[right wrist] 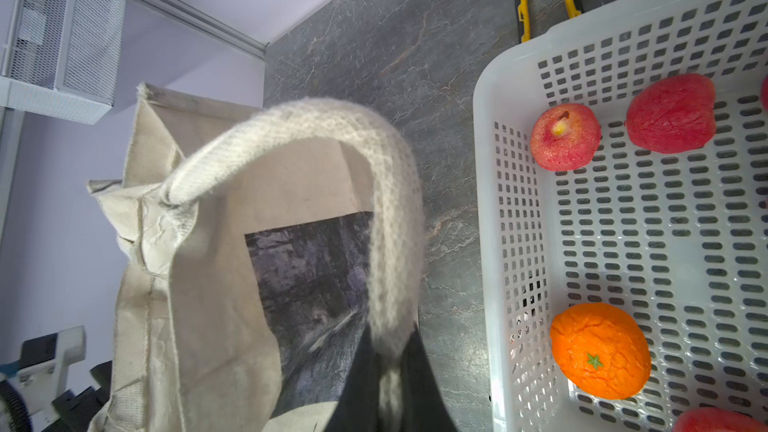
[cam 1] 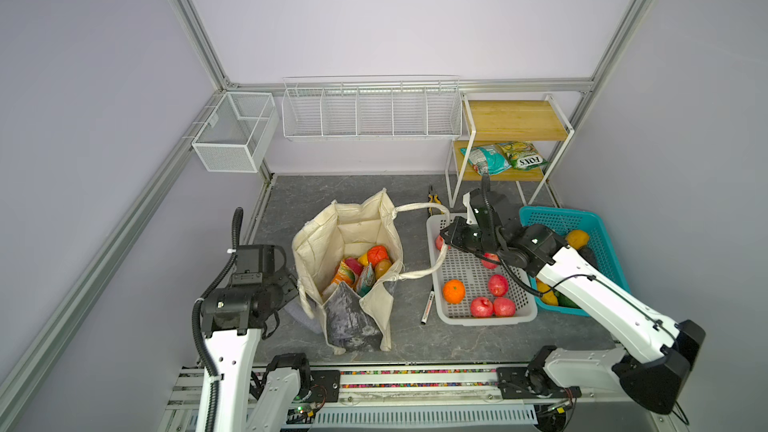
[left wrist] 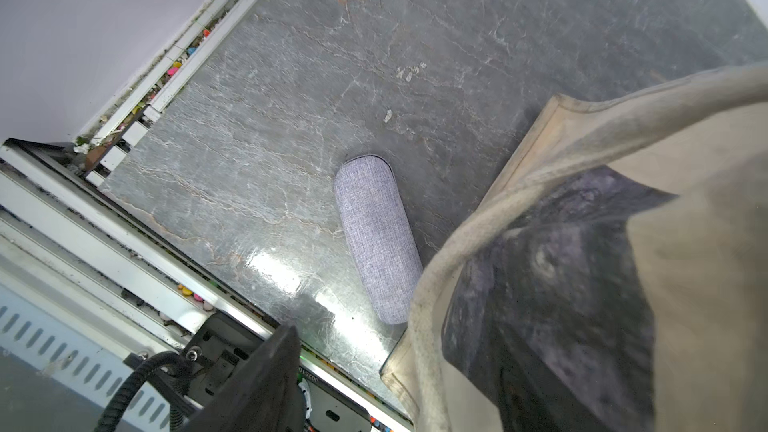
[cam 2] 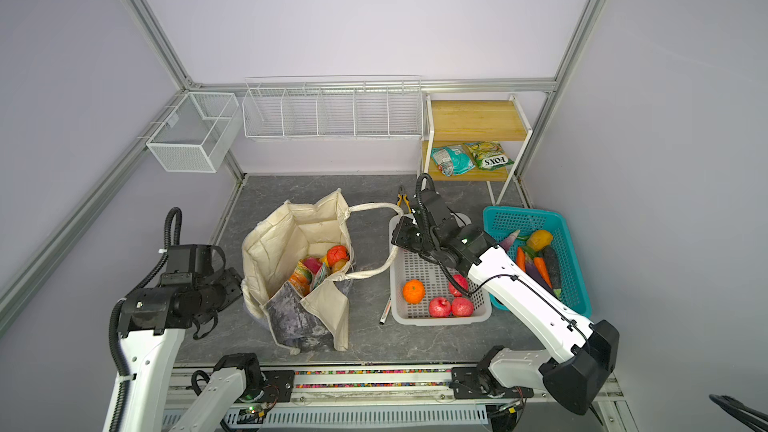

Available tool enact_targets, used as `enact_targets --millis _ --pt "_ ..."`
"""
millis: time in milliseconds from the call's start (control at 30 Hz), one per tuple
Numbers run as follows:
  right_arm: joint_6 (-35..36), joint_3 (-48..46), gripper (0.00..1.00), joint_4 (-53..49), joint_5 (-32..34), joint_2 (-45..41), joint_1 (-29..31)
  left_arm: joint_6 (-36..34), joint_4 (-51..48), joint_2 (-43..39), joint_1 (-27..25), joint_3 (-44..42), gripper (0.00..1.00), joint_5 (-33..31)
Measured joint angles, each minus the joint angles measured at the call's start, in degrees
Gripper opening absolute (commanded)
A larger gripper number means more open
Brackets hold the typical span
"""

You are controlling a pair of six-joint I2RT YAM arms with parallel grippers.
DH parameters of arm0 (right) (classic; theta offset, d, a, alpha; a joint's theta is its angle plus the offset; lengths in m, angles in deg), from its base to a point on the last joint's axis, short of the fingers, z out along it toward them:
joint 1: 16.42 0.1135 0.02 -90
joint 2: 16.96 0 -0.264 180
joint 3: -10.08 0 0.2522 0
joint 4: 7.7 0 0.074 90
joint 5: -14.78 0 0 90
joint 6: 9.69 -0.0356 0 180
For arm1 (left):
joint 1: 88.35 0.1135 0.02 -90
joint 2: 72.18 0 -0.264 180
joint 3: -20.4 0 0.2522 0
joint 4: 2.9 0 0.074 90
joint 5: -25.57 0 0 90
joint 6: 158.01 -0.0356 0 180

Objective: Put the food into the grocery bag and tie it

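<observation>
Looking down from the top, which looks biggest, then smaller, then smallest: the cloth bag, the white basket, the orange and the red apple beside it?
In a top view:
1. cloth bag, though it stands tall, so nearer the camera
2. white basket
3. orange and red apple: they look about alike, so no ranking

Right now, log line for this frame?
right gripper: shut on handle | left gripper: beside grocery bag, state unclear | food: some bagged
</observation>
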Motion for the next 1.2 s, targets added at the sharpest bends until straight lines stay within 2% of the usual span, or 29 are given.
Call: enact_targets --millis 100,333,667,967,1067,1200 --pt "0.59 0.96 0.07 -0.66 -0.52 0.0 -1.01 -3.56 0.37 2.38 0.59 0.0 0.74 2.82" --pt "1.25 1.16 0.07 -1.7 -1.77 -0.04 -2.4 -7.82 0.44 2.16 0.61 0.13 0.75 7.54" --pt "2.27 1.16 0.07 -2.95 -4.0 -3.06 -6.03 -9.84 1.62 6.05 0.61 0.0 0.6 11.45" --pt "2.82 1.2 0.07 -4.57 -6.08 -4.35 -8.76 -9.88 2.34 8.46 0.61 -0.63 0.38 10.8" --pt "2.97 1.42 0.07 -5.22 -6.75 -4.55 -9.35 -9.88 2.36 8.85 0.61 -0.63 0.37 9.55" --pt "3.28 1.73 0.07 -5.49 -7.26 -4.72 -9.81 -9.88 2.51 9.92 0.61 -0.81 0.41 8.7"
